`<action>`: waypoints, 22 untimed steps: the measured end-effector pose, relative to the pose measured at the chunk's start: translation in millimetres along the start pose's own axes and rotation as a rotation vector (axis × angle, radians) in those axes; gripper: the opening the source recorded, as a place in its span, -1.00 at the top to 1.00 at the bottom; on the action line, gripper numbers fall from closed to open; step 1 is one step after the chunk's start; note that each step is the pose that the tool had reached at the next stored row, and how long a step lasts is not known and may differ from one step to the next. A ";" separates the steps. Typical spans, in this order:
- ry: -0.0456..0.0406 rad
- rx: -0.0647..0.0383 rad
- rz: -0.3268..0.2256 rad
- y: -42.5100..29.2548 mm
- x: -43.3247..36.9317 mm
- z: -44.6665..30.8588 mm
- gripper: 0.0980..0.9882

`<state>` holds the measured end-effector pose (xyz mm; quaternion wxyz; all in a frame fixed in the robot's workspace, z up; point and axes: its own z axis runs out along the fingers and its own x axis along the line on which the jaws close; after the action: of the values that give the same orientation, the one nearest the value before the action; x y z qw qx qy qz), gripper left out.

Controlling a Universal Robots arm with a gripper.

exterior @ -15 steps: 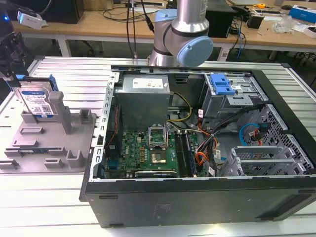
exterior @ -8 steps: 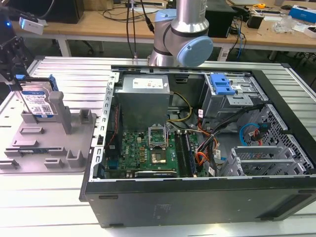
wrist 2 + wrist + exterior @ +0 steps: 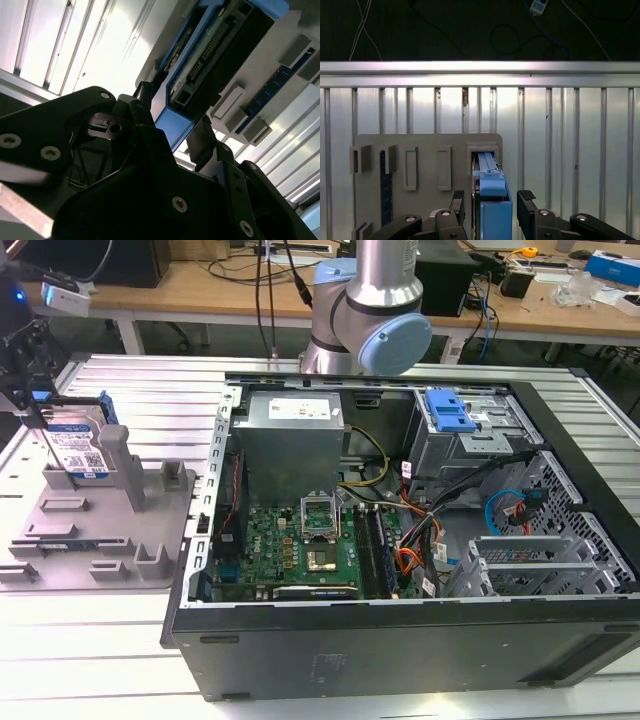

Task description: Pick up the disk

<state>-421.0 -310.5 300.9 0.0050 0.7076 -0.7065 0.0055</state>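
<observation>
Arm (image 3: 375, 300): silver tube and blue-capped joint stand behind the open computer case (image 3: 400, 570), at the top middle of the exterior view. The wrist end sits far off at the exterior view's left edge, over the grey fixture tray (image 3: 100, 530), and the tool points downward.

Gripper (image 3: 492, 197): lowered over the disk (image 3: 492, 220). In both wrist views the black fingers (image 3: 526, 199) stand one on each side of the disk's blue rail. In the first wrist view a narrow gap shows on either side. The jaws are spread, straddling the disk without clamping it.

Disk (image 3: 75, 445): stands on edge in a slot of the tray, at the tray's far corner in the exterior view. Its white-and-blue label faces the camera there. A tall grey post (image 3: 116, 455) is just beside it, on the exterior view's right. In the second wrist view the disk's (image 3: 215, 45) connector end and blue rail show, with the gripper (image 3: 174, 107) close around the near corner.

Tray (image 3: 425, 145) lies flat on the ribbed metal surface (image 3: 150, 390), just beside the case. Inside the case is a blue bracket (image 3: 447, 410), well apart from the disk.
</observation>
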 end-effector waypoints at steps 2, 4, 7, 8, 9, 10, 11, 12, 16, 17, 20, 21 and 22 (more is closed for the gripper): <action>0.0001 0.000 0.000 0.0 0.0 0.6 0.00; 0.0001 0.000 0.000 0.1 0.0 1.1 0.04; 0.0000 0.000 0.000 0.0 0.0 1.3 0.20; -0.0001 0.000 0.000 -0.1 -0.1 1.4 0.20; 0.0000 0.000 0.000 -0.4 -0.1 1.4 0.20; -0.0001 0.000 0.000 -1.2 0.0 1.3 0.20; 0.0000 0.000 0.000 -1.7 0.1 1.3 0.20; 0.0000 0.000 0.000 -2.0 0.2 1.3 0.20; 0.0000 0.000 0.000 -3.4 0.8 1.4 0.20; 0.0001 0.000 0.000 -3.5 1.0 1.4 0.20; 0.0000 0.000 0.000 -3.6 1.0 1.6 0.20; 0.0000 0.000 0.000 -3.7 1.0 1.6 0.20; 0.0000 0.000 0.000 -3.6 1.0 1.7 0.20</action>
<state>-417.3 -311.6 299.2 0.0050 0.7076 -0.7065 0.0055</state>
